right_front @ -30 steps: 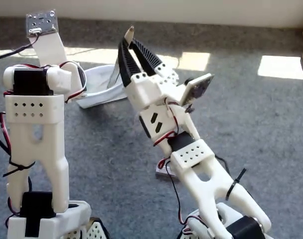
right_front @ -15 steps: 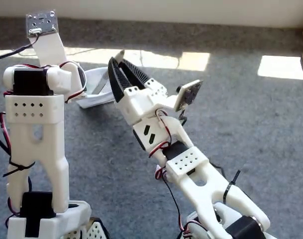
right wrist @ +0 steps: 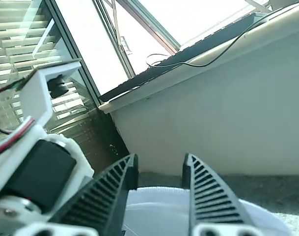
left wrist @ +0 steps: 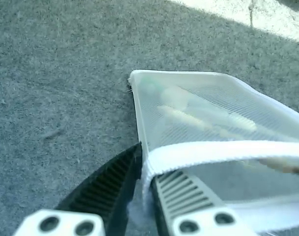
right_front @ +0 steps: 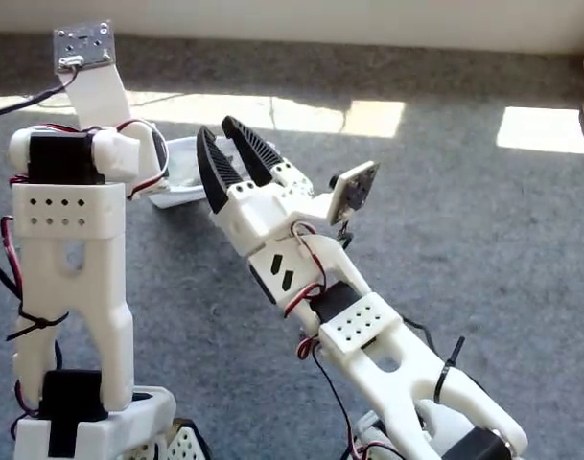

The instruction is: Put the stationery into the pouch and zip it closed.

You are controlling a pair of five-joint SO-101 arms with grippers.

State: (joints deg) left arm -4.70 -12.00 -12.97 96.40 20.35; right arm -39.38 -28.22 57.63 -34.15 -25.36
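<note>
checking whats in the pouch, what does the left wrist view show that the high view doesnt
Left wrist view: through the mesh of the pouch you can see pale stick-shaped stationery lying inside, and the left gripper pinching the pouch's white rim band between its fingers.
High view: the right gripper, open and empty, over the pouch's right part.
Both: the white pouch held up above the grey carpet.

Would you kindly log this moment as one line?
left gripper: shut on white mesh pouch | right gripper: open, over pouch | pouch: unzipped
</note>
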